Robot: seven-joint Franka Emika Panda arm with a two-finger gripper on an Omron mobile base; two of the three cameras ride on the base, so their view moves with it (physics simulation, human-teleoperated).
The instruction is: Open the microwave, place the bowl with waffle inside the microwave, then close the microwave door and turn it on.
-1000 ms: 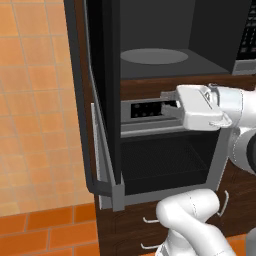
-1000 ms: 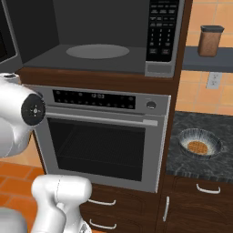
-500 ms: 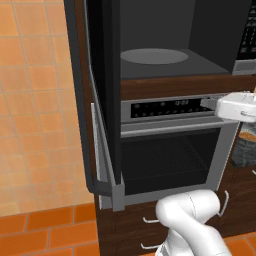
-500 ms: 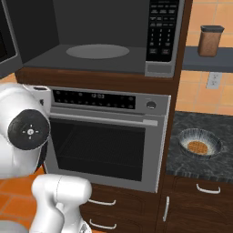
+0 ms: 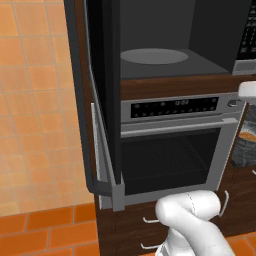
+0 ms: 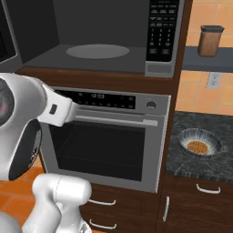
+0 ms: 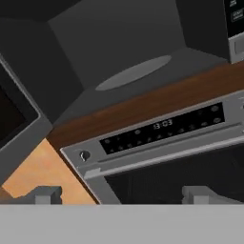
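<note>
The big built-in grey microwave (image 6: 104,41) stands open, and its dark inside holds just the flat grey round turntable (image 6: 97,51). The wide black glass microwave door (image 5: 102,95) swings out to the left. Under it sits the silver oven (image 6: 109,136) with its door shut. On the dark stone counter (image 6: 182,159) to the right rests the small grey and white streaked bowl (image 6: 199,142) with a brown waffle (image 6: 197,147) in it. A brown jar (image 6: 211,41) stands on a shelf above. The claw (image 7: 121,195) is spread wide with nothing in it, near the oven's front.
</note>
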